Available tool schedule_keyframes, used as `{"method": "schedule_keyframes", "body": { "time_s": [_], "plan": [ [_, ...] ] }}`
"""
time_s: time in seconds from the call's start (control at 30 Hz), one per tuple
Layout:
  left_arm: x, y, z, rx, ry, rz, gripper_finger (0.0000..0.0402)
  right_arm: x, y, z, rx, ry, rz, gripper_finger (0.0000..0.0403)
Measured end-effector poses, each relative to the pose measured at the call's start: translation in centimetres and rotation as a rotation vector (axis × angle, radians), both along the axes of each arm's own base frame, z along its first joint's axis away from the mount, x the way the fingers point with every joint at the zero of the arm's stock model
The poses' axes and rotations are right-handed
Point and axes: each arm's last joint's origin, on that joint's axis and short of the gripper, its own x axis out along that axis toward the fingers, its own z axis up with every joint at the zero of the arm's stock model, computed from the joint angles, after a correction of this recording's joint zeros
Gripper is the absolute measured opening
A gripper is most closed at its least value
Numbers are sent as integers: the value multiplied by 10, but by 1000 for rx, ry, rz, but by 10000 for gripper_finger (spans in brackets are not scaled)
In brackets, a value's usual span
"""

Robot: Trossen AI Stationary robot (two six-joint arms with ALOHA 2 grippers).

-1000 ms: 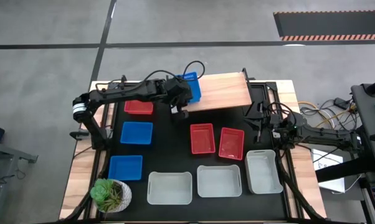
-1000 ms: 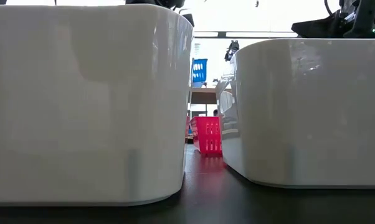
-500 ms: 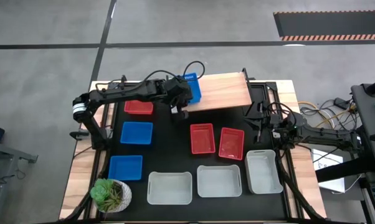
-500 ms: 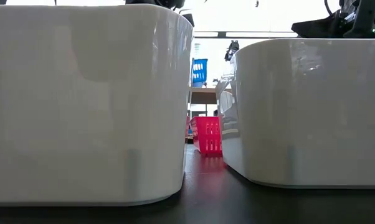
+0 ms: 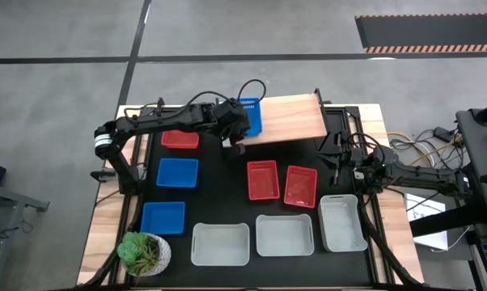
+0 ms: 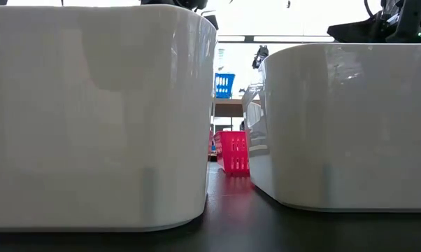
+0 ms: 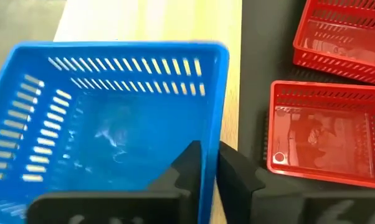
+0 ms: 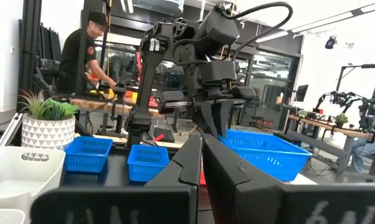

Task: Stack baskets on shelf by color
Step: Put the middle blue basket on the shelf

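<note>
Your blue basket (image 7: 106, 118), slotted plastic with a rectangular rim, sits at the left end of the light-wood shelf (image 5: 288, 118), at the far side of the table. Your left gripper (image 7: 209, 165) straddles its near wall, one finger inside and one outside, jaws close on the wall; whether they still pinch it you cannot tell. Two red baskets (image 5: 262, 179) lie on the black tabletop just nearer. Your right gripper (image 8: 202, 155) waits at the right, fingers pressed together, holding nothing
</note>
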Motion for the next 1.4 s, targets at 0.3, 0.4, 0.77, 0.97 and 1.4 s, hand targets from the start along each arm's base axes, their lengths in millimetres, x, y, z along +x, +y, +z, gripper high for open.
{"method": "schedule_keyframes", "body": {
  "time_s": [0.3, 0.4, 0.77, 0.97, 1.4],
  "plan": [
    [1, -3, 0, 0, 0, -7, 106, 0, 0, 0, 0, 0, 0, 9],
    [-1, -6, 4, 3, -2, -18, 111, 0, 0, 0, 0, -4, 0, 9],
    [-27, -46, 37, 52, -216, -105, 110, 3, -1, -2, -21, 29, -6, 9],
    [-45, -97, 5, 88, -323, -233, 97, 9, -2, -6, -17, 65, -18, 9],
    [-118, -103, -16, 411, -747, -114, 79, 45, -10, 17, 49, 226, -55, 9]
  ]
}}
